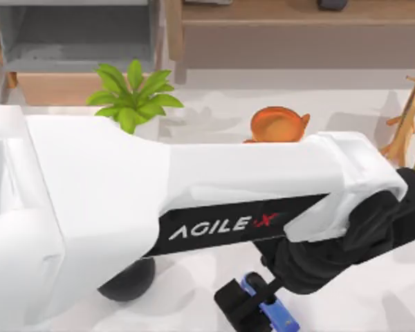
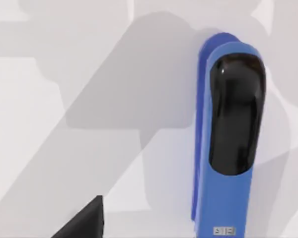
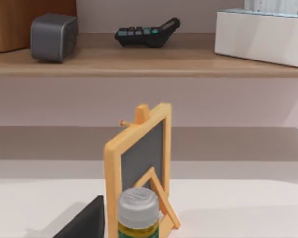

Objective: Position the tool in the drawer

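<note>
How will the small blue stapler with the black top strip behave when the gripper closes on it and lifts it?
The small blue stapler with the black top strip looks rigid, so it will probably keep its shape. Its glossy top may be somewhat slippery. Long and lying flat on the white table, it seems unlikely to roll, though an off-centre grip from the left tool might tilt it.

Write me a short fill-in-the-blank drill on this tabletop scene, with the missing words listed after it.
1. The left gripper reaches down at the blue ____ lying on the table.
2. The stapler has a glossy ____ strip along its top.
3. Behind the left arm stands an orange ____ cup.
4. On the shelf, the calculator sits between a grey cube and a ____ box.

Missing words: stapler; black; trophy; tissue
</note>
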